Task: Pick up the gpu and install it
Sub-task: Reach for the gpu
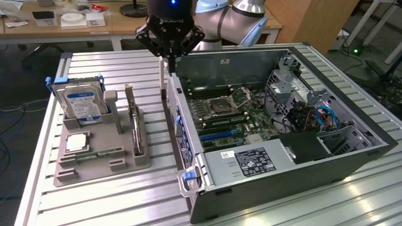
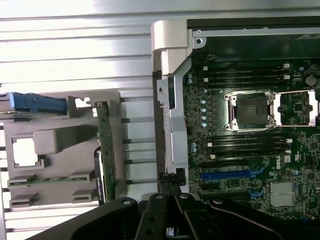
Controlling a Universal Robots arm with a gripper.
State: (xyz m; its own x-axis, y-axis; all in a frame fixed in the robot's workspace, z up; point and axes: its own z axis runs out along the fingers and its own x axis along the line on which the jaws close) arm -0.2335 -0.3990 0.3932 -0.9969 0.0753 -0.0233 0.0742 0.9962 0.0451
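The gpu (image 1: 133,123) stands on edge in a slot of the grey holder (image 1: 94,162), a thin green card with a dark cooler face. In the wrist view the gpu (image 2: 104,150) is edge-on along the holder's side nearest the case. My gripper (image 1: 170,55) hangs shut and holds nothing. It is above the case's left wall, to the exterior view's right of the gpu and higher than it. In the wrist view my gripper (image 2: 170,192) sits over the case's rim, between the holder and the motherboard (image 2: 250,125).
The open computer case (image 1: 351,155) lies on its side with motherboard (image 1: 223,113), empty CPU socket (image 2: 252,110) and blue card slots (image 2: 230,175) exposed. The holder also carries a hard drive (image 1: 82,101), a processor (image 1: 75,141) and a memory stick (image 1: 97,153). The slatted metal table (image 1: 113,202) surrounds them.
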